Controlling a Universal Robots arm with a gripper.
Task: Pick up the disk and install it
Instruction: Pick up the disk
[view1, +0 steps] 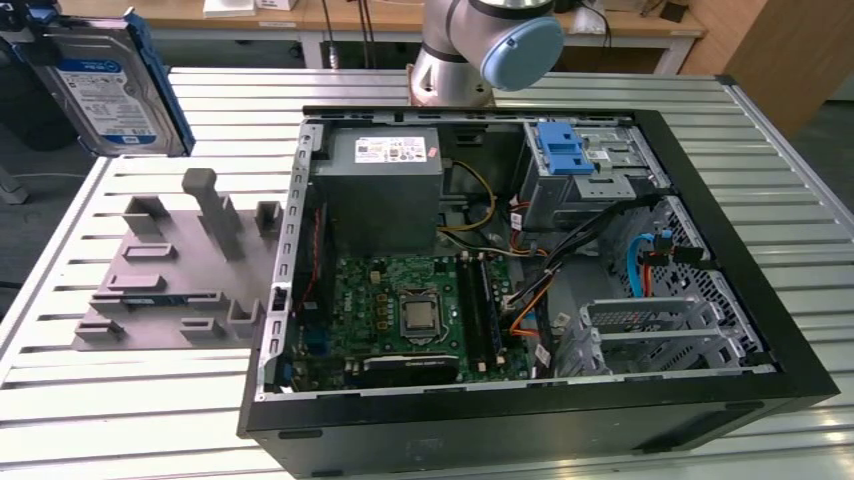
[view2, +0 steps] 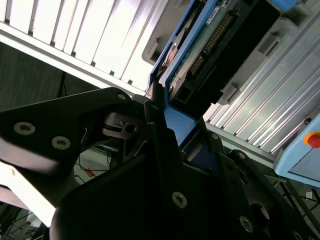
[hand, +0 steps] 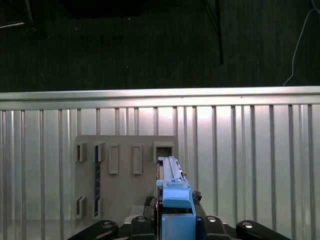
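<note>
Gripper (view2: 180, 132) fingers (view2: 156, 125) are clamped on the blue end handle of the disk (view1: 104, 85), which is held up, label showing, at the upper left of the exterior view. Lower down sits the grey stand (view1: 180, 265), and to its right the open computer case (view1: 534, 440).

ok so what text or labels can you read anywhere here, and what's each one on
Nothing can be read for sure.
White-and-blue label on the disk: print too small.
White sticker on the power supply: print too small.
Processor: markings too blurred.
</note>
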